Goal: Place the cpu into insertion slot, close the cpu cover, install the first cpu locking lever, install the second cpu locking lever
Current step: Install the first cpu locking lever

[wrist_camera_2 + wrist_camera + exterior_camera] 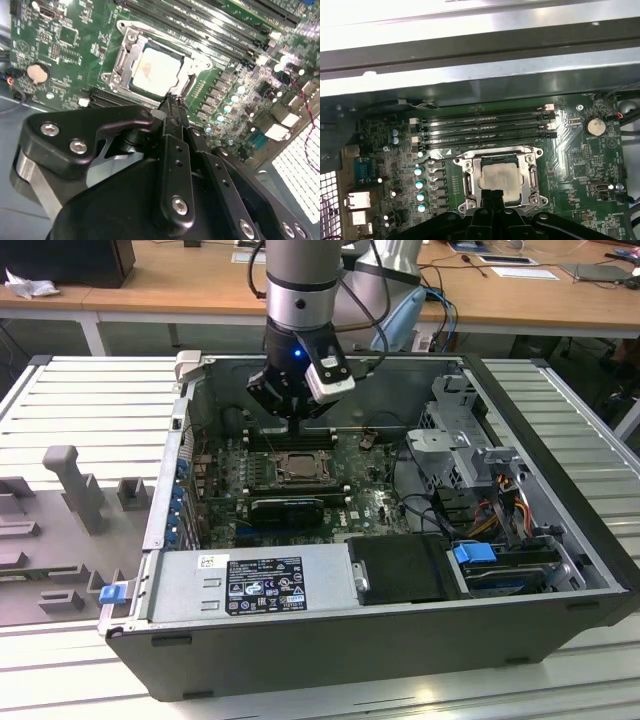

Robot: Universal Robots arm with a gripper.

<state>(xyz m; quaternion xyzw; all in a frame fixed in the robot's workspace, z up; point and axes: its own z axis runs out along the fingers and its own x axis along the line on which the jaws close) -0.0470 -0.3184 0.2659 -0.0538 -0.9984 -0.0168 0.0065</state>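
The cpu sits in the insertion slot with the cpu cover lowered (lever status unclear). The gripper, pinched narrow and holding nothing visible, hangs just above the socket.

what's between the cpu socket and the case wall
Long black memory slots lie between the socket and the case wall, in the first wrist view.

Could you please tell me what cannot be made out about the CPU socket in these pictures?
- First wrist view: the gripper covers one edge of the cpu cover.
- Second wrist view: the gripper hides where it nears the cpu cover, so contact is unclear.
- Exterior view: the insertion slot is too small to show latch details.
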